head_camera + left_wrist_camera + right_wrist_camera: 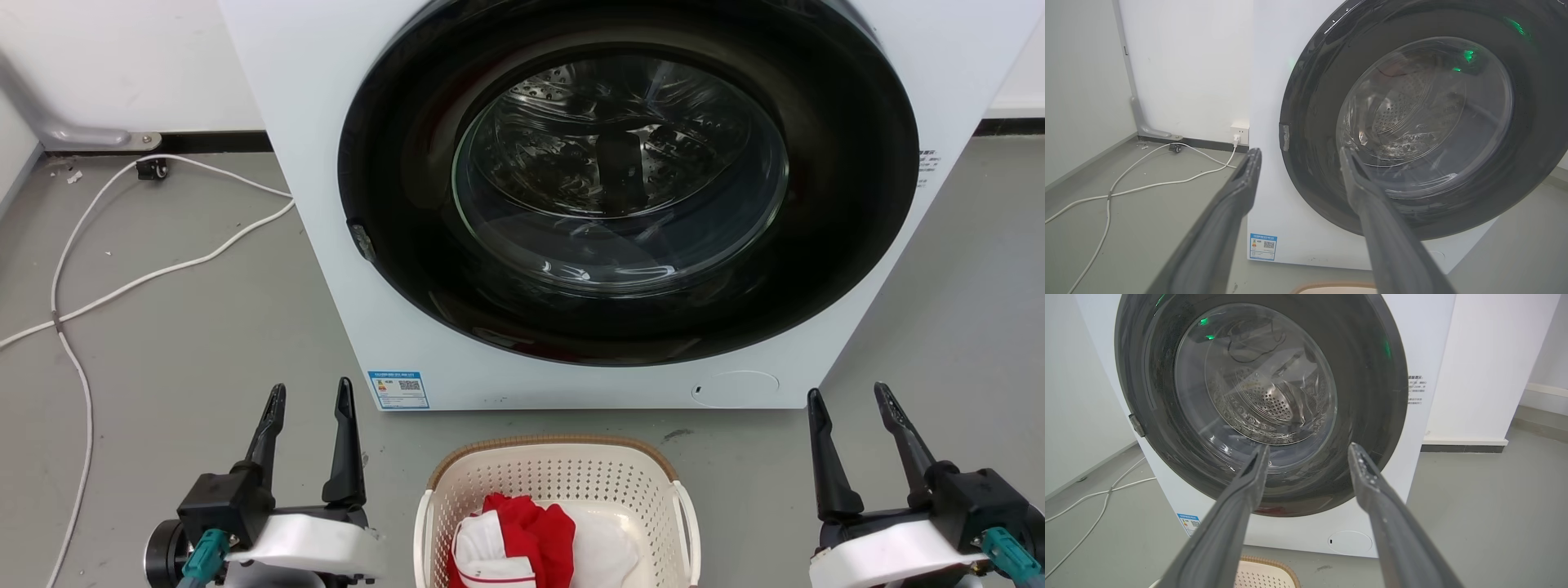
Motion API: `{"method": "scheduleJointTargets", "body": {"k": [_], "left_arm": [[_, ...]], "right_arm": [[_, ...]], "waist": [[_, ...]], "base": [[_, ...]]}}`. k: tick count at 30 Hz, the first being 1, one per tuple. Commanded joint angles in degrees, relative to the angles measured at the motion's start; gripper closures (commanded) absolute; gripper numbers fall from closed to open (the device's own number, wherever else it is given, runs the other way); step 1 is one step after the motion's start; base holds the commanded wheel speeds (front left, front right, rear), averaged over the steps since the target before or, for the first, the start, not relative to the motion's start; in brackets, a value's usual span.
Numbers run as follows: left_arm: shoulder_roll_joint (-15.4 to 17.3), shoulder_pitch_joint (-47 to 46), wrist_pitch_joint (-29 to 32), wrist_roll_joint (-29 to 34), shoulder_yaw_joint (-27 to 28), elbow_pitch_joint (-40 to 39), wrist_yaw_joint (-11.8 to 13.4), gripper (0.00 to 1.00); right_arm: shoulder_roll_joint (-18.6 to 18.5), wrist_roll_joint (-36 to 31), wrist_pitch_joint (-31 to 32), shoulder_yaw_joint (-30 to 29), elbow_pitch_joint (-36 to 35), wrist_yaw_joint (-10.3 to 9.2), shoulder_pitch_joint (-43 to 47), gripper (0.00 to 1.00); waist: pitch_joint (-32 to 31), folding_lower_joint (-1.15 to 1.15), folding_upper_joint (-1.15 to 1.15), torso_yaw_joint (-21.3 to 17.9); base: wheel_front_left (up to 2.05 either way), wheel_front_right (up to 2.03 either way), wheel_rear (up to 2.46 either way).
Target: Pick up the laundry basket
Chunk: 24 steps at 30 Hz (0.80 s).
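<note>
My left gripper [312, 388] and right gripper [847, 392] both have their fingers spread apart and hold nothing. Between them the laundry basket [563, 478] sits on the floor [180, 351], holding red and white clothes [531, 527], with the washing machine [318, 122] just behind.

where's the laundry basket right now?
Head view, bottom centre: the laundry basket sits on the floor just in front of the washing machine, between the left pincer and right pincer, touching neither.

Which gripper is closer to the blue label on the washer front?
Left. The left gripper sits just left of the blue label, at the lower left corner of the washing machine; the right gripper is past the opposite corner.
</note>
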Motion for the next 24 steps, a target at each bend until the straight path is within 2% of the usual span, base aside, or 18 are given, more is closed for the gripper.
{"method": "scheduleJointTargets", "body": {"k": [1, 14, 24], "left_arm": [[0.14, 0.60, -0.63, 1.41, -0.04, -0.47, 0.25, 0.00], [0.14, 0.88, -1.94, 6.70, -0.51, -0.98, 0.89, 0.00], [0.14, 0.94, -1.93, 6.66, -0.01, -0.74, 0.66, 0.00]], "right_arm": [[-0.27, -1.27, -0.54, 0.14, -0.46, -0.02, 0.57, 0.00], [-0.28, -7.06, -1.86, 0.32, -1.11, -0.02, 1.08, 0.00], [-0.28, -6.42, -1.78, 0.38, -0.65, -0.02, 0.95, 0.00]], "waist": [[0.01, 0.00, 0.00, -0.07], [0.20, 0.00, 0.00, -0.03], [0.17, 0.00, 0.00, -0.06]], "base": [[0.00, 0.00, 0.00], [0.00, 0.00, 0.00], [0.00, 0.00, 0.00]]}}
